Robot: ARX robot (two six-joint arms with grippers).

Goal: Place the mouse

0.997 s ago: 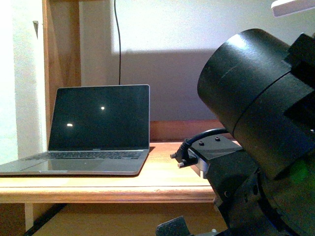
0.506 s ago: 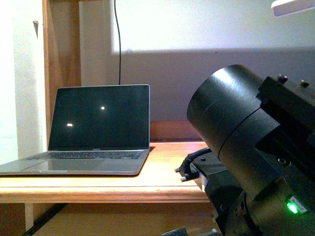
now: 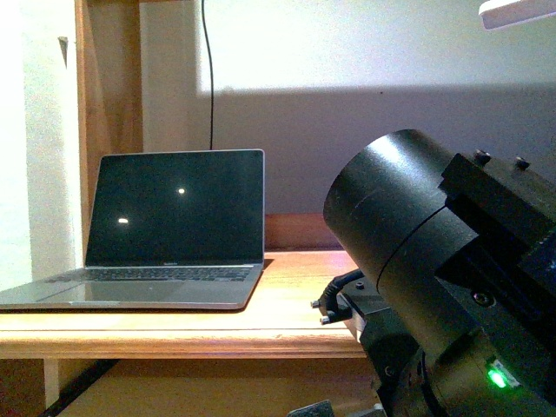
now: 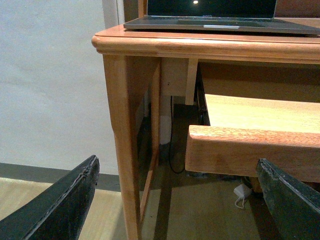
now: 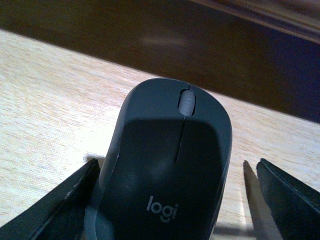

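Mouse lying flat on light wood bottom of open drawer, wheel end facing dark back edge. Right gripper straddling mouse, fingers spread, gap showing on one side. Left gripper hanging spread wide, low before table's front-left corner.

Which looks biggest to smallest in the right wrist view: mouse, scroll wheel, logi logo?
1. mouse, fills much of the frame.
2-3. logi logo and scroll wheel: both small, about alike, so unranked.
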